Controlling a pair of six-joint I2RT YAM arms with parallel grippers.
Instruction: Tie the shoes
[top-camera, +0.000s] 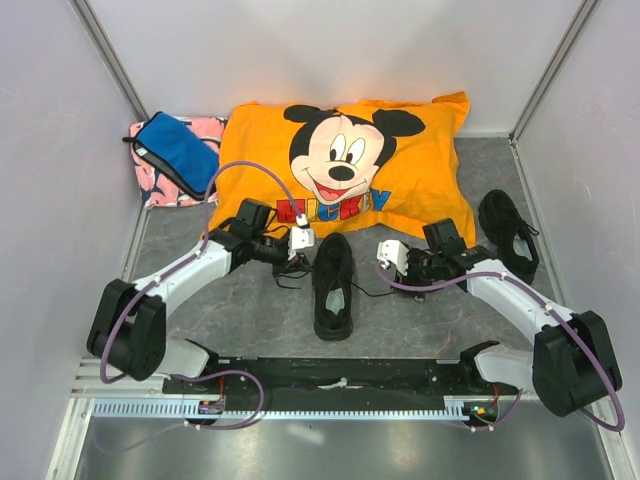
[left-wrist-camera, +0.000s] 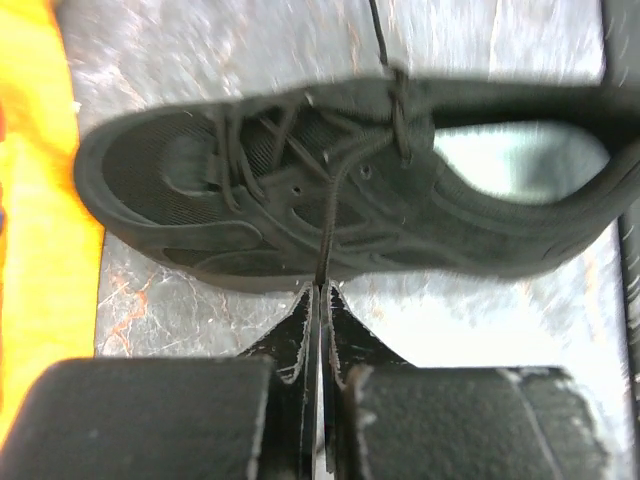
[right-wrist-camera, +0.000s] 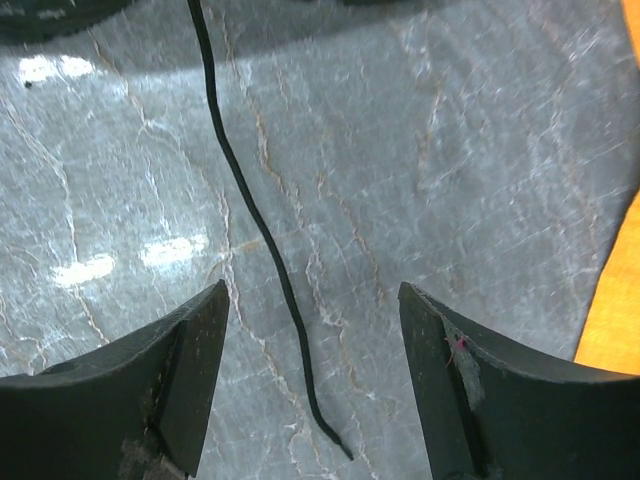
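Room lies open on the grey marbled table (top-camera: 250, 315) in front of the orange pillow (top-camera: 420, 160); pale walls (top-camera: 50, 150) close both sides and the back. One black shoe (top-camera: 333, 285) lies between the arms, toe just beside the pillow, pale insole showing; the other shoe (top-camera: 508, 232) lies near the right wall. The left gripper (left-wrist-camera: 318, 295) is clenched on the middle shoe's lace (left-wrist-camera: 325, 225). The right gripper (right-wrist-camera: 313, 292) stands released, a loose lace end (right-wrist-camera: 262, 230) on the table between its fingers. A blue pouch (top-camera: 178, 150) rests on pink cloth (top-camera: 150, 190), far left.

Orange pillow (top-camera: 430, 170) (blue pouch (top-camera: 175, 152) beside)
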